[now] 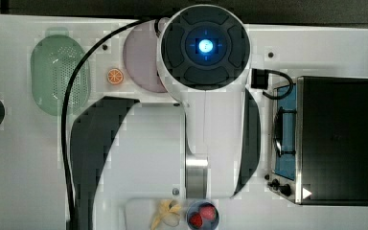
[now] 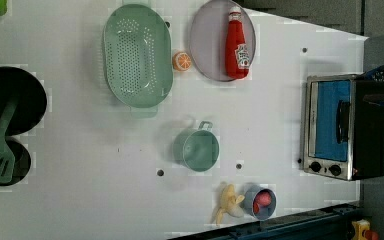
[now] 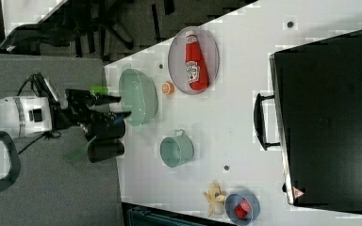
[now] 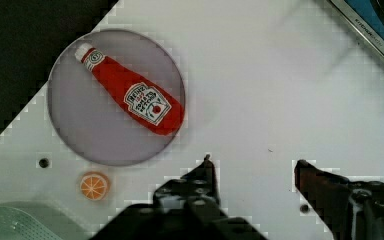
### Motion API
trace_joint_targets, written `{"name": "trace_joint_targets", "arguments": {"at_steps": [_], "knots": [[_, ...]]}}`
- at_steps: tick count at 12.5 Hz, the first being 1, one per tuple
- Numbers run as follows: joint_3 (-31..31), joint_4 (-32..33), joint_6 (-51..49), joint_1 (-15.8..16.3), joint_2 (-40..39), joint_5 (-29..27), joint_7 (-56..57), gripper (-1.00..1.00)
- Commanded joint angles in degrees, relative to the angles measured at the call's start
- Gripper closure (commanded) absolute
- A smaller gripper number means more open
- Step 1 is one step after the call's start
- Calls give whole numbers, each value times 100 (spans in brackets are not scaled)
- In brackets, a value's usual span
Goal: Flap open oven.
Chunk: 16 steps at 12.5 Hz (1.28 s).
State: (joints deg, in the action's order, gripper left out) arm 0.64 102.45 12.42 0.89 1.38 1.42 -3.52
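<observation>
Oven [image 2: 343, 127] shut, at bench [image 2: 260, 115] edge on left view's right. Claw [image 4: 252, 165] spread, empty, above bare bench between ketchup plate [image 4: 70, 135] and oven front; open room around handle [image 3: 260, 121].

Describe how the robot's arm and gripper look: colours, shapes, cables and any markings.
The arm has rounded white shells with dark grey panels. Its round cap carries a glowing blue light. A black cable curves alongside it. The gripper is black, with two blocky, tapering fingers.
</observation>
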Motion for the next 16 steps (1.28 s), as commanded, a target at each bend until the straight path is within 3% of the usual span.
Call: {"name": "trace_joint_targets", "arguments": {"at_steps": [1,3,5,6,12,13,16], "knots": [[285,758,-1014,-155,1651,4,465,-59],[285,758,-1013,-154,1651,4,465,-100],[285,758,-1014,-154,1652,4,465,-100],[285,758,-1014,-154,1652,4,465,-90],[410,772,-1015,-170,1651,7,468,55],[499,779,-1013,-174,1649,9,511,65],[866,844,-981,-191,1643,13,1438,65]]}}
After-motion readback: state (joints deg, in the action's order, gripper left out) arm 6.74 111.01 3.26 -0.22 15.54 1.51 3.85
